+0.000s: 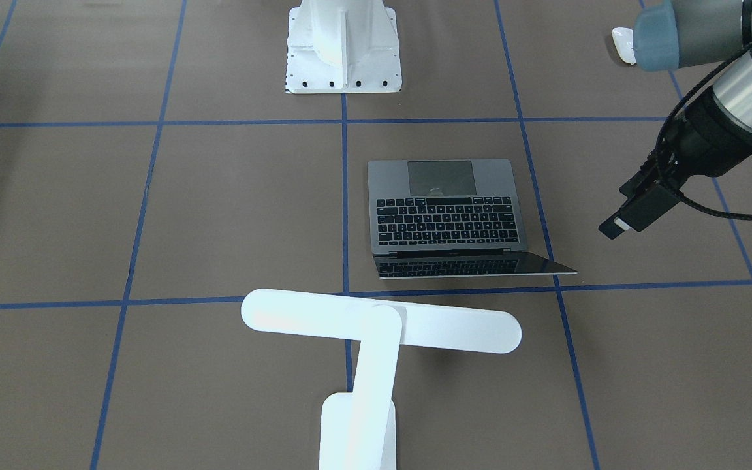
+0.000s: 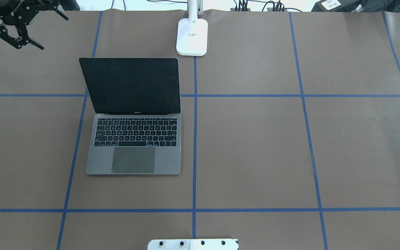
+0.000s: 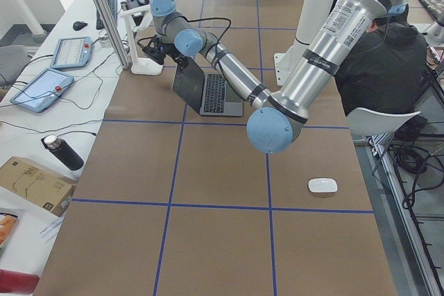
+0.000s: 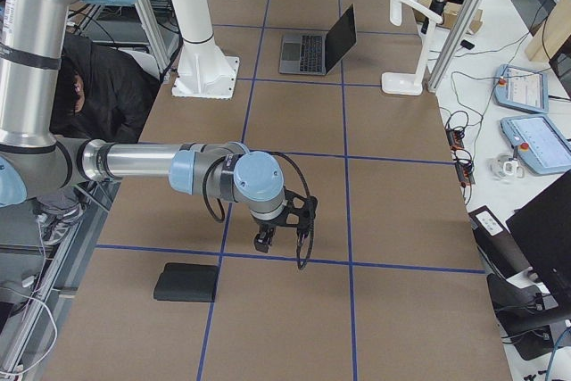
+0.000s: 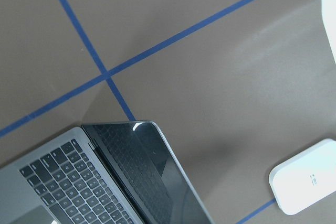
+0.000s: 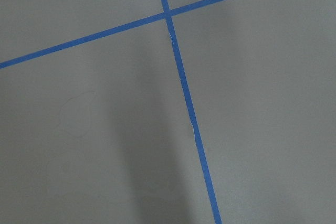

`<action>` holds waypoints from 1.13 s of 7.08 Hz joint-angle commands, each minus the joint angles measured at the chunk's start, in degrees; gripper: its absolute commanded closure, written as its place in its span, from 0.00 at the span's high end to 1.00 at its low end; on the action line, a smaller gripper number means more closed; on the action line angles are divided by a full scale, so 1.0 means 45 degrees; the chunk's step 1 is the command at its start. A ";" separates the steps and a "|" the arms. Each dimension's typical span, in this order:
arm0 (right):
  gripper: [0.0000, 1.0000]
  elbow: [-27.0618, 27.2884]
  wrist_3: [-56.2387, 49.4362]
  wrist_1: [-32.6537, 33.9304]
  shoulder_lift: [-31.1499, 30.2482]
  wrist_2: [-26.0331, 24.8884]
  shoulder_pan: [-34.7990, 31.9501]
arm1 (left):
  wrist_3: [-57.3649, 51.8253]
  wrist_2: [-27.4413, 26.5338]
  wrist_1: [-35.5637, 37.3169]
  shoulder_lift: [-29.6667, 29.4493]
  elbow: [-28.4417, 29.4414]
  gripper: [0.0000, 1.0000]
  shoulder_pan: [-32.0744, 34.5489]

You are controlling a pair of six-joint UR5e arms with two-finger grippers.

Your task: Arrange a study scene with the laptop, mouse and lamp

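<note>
A table covered in brown paper, ruled into large squares by blue tape, fills the scene. Beyond its far edge stands a desk with tablets, cables and a dark bottle. A person in dark clothing sits behind the white pedestal.

The laptop lies open in the robot's left half, just beside the centre line. Its long axis runs across the table, with the trackpad toward the robot and the dark screen upright at the far side, facing the robot. The lamp stands on the centre line at the far edge, its base just behind the laptop's far right corner. Its bar head lies parallel to the laptop's hinge.

The mouse rests at the robot's left end, near the robot's edge and well apart from the laptop, its long axis pointing across the table's depth.

Wide brown squares separate the laptop from a black pad at the right end. The left gripper hangs above the laptop's far left side; its finger gap cannot be told. The right gripper hovers near the pad, its opening likewise unclear.
</note>
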State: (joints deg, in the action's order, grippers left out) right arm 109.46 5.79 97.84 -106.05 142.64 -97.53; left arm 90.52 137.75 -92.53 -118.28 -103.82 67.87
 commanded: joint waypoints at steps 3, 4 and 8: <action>0.99 -0.0320 -0.0115 -0.0024 -0.0536 0.2307 0.0284 | -0.6234 -0.0182 -0.0023 0.2059 -0.0191 1.00 0.0268; 0.99 -0.0242 -0.0076 -0.0004 -0.0497 0.2191 0.1078 | -0.6790 -0.0182 -0.0062 0.2374 -0.0191 1.00 0.0288; 0.99 -0.0513 -0.4868 0.0035 -0.1467 -0.0698 0.3352 | -0.8328 -0.1117 -0.0121 0.2921 -0.0367 1.00 0.0268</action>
State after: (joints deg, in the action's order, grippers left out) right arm 107.94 -2.85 97.83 -109.77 142.21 -83.42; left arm 57.03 134.55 -93.03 -106.32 -105.36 69.17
